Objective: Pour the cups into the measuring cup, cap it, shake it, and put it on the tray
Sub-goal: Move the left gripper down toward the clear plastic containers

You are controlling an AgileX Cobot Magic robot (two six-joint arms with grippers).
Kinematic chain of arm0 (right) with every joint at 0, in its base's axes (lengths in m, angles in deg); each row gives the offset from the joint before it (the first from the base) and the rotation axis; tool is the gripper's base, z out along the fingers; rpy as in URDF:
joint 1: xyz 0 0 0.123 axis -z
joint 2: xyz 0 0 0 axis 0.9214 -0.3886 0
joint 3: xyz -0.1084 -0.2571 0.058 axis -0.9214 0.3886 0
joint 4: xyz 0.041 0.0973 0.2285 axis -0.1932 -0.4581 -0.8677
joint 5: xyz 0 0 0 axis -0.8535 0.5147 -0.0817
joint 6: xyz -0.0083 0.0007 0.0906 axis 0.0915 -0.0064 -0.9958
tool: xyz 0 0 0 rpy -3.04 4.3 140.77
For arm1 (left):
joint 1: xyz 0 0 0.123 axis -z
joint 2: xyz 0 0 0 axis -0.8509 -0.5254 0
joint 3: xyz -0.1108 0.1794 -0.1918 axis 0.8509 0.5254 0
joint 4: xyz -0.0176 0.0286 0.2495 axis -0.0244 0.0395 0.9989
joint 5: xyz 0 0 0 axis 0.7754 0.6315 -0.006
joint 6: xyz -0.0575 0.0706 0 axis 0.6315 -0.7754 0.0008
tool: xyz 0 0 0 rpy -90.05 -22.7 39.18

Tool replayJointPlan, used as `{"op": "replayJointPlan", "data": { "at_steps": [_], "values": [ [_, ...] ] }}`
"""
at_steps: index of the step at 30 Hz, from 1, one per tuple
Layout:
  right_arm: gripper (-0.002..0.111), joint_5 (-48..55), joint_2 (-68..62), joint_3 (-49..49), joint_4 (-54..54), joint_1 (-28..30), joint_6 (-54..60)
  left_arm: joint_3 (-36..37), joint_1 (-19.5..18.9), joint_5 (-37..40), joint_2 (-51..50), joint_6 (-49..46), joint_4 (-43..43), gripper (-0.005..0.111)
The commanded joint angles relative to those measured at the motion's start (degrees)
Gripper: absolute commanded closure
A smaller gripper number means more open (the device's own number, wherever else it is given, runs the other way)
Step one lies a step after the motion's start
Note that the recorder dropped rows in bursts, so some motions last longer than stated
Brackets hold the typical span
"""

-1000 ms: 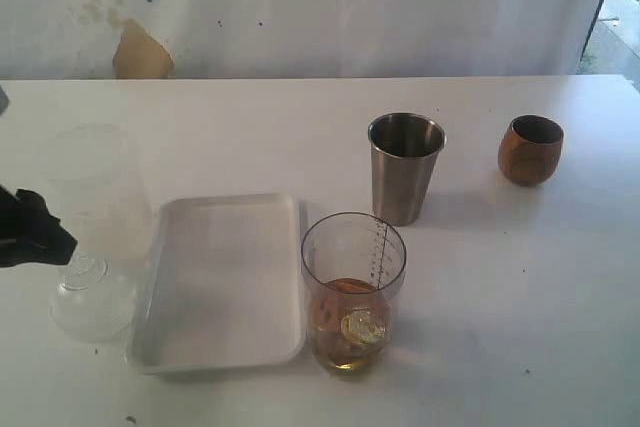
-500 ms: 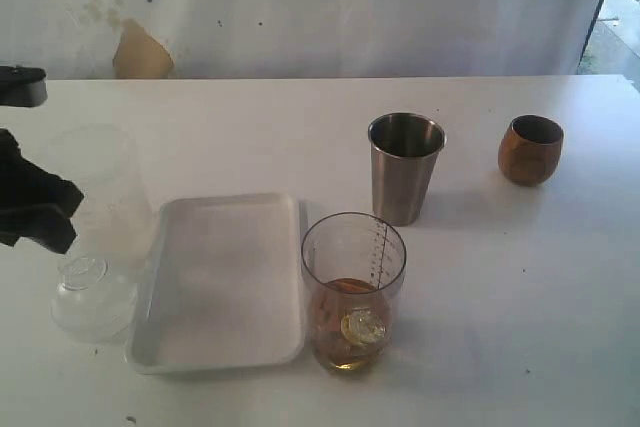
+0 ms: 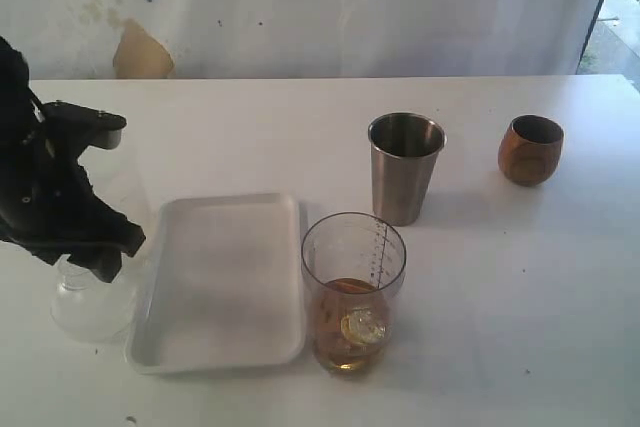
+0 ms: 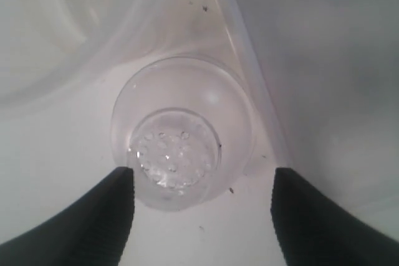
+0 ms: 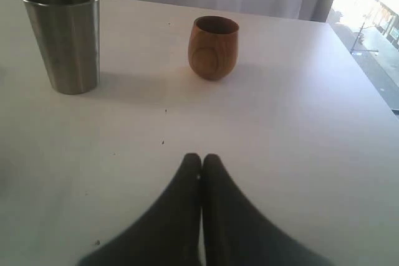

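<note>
While the left hand (image 4: 202, 182) hangs low over the left side of the desk (image 3: 300, 117) with its jaws apart, a clear domed lid (image 4: 181, 154) with small holes in its top lies between the two black fingers (image 4: 93, 222). One finger sits right at the lid's edge, the other stands clear of it, and nothing is gripped. A frosted container (image 4: 75, 23) stands just beside the lid on one side, and the rim of the white tray (image 3: 225, 207) runs close by on the other.

The measuring cup (image 3: 353, 267) stands upright and uncapped on the desk, just beside the tray's near right corner; whether they touch I cannot tell. Amber liquid fills its lower part, with a pale round piece in it. The steel tumbler (image 3: 405, 167) stands upright just behind it, and the wooden cup (image 3: 530, 150) sits well apart to the right. The right hand (image 5: 201, 160) is closed, fingers pressed together and empty, over bare desk facing both cups.
</note>
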Motion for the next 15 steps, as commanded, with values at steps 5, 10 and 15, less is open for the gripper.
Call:
{"op": "replayJointPlan", "data": {
  "at_steps": [5, 10, 15],
  "values": [
    [0.108, 0.12, 0.25, 0.3, 0.0, 0.36, 0.4, -0.23, 0.3, -1.14, -1.43, 3.02, 2.63, 0.045],
    [0.108, 0.12, 0.25, 0.3, 0.0, 0.36, 0.4, -0.23, 0.19, -3.0, -1.46, 5.43, 2.16, 0.045],
    [0.108, 0.12, 0.25, 0.3, 0.0, 0.36, 0.4, -0.1, 0.19, -1.87, -1.46, 6.52, 2.02, 0.045]
  ]
}}
